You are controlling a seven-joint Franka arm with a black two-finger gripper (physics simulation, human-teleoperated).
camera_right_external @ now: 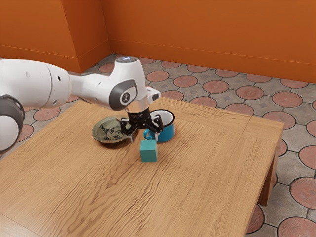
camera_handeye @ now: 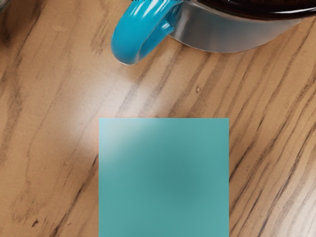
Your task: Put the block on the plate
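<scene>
In the exterior view my gripper (camera_right_external: 144,138) is open above the table, its two fingers spread wide and pointing down. The teal block (camera_right_external: 148,151) rests on the wood just below and slightly nearer the camera than the fingertips. Seen from the wrist, the block (camera_handeye: 164,177) lies large and square just under the hand, its top face showing. A greenish-grey patterned plate (camera_right_external: 105,137) sits toward the exterior view's left of the gripper, partly hidden behind it.
A blue mug (camera_right_external: 168,132) with a dark rim stands close behind the block and gripper; its handle (camera_handeye: 121,42) points toward the plate's side. The wooden table (camera_right_external: 207,182) extends around them, its edge at the exterior view's right.
</scene>
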